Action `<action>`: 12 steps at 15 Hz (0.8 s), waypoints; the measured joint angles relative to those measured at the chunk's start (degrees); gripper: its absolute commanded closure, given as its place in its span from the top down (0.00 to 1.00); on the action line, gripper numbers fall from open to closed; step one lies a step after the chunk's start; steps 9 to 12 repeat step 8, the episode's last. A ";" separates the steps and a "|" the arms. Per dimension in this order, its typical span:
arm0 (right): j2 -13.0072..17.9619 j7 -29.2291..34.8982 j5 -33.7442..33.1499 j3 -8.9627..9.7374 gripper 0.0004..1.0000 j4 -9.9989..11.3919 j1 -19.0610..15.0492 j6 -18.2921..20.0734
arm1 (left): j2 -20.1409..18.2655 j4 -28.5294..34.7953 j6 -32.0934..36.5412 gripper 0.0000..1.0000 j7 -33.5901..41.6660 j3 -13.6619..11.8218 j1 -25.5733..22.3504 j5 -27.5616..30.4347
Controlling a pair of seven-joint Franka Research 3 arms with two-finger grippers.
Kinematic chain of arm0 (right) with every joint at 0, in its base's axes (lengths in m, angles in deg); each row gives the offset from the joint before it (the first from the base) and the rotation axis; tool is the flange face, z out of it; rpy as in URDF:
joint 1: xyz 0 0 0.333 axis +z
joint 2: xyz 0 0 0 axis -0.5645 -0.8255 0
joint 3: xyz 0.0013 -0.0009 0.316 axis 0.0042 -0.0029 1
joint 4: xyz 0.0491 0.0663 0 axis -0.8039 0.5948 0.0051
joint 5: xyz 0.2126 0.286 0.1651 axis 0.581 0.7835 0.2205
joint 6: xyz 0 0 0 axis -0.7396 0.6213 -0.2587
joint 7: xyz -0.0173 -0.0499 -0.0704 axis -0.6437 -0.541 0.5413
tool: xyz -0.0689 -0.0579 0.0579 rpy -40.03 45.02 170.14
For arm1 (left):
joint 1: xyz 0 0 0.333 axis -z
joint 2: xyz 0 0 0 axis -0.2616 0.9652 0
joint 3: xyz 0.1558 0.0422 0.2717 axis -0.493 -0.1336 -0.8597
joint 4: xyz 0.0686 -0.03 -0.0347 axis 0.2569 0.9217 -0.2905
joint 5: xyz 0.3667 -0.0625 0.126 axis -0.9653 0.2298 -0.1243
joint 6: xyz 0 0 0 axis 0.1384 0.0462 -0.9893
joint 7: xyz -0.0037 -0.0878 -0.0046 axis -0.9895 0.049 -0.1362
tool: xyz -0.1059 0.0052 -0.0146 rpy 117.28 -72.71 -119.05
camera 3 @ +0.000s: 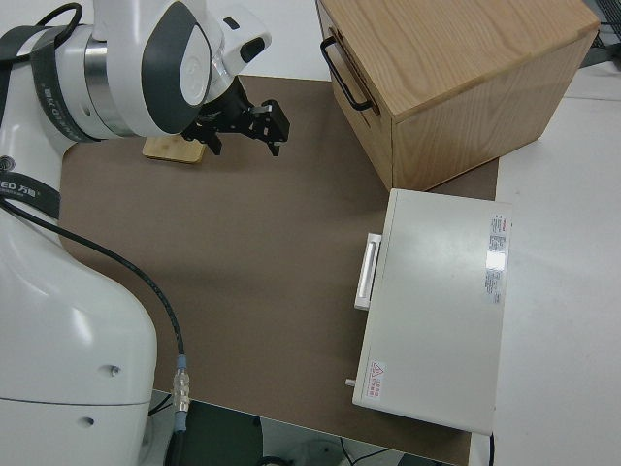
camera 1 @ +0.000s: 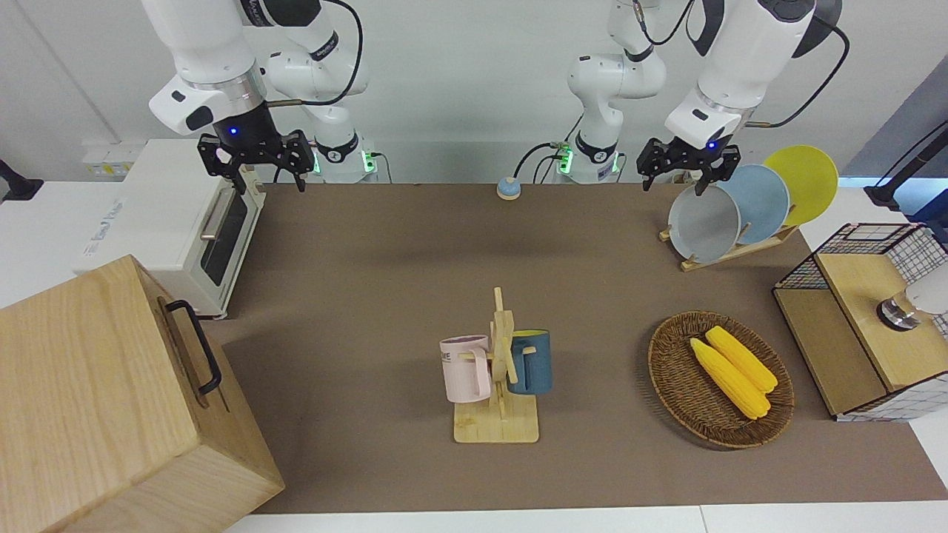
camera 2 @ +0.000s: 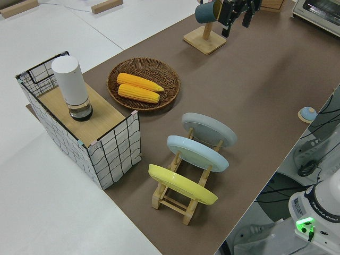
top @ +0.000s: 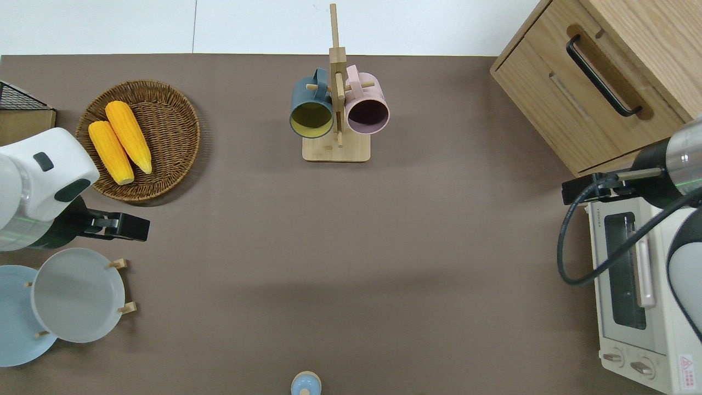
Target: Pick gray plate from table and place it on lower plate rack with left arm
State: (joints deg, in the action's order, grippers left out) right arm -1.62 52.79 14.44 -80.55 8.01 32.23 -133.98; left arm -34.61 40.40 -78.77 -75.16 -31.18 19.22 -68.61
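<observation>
Gray plate [camera 1: 703,223] leaning in the plate rack [camera 1: 729,252] slot farthest from the robots, left gripper [camera 1: 687,164] just above it, jaws open and empty, right arm parked, its jaws open.

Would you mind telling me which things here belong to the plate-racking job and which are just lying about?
Job:
gray plate, standing in the plate rack
left gripper, open, holding nothing
table

Lying about:
blue plate and yellow plate in the same rack
basket with corn
mug tree
toaster oven
wooden cabinet
</observation>
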 measured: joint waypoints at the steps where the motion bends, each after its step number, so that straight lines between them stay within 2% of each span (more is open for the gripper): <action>1: 0.00 0.00 0.00 0.00 0.98 0.00 0.00 0.00 | 0.00 -0.03 0.00 1.00 0.12 0.09 0.01 0.00; 12: 0.00 0.00 0.00 0.00 0.98 0.00 0.00 0.00 | -0.44 -0.62 0.44 1.00 0.40 0.30 0.01 -0.03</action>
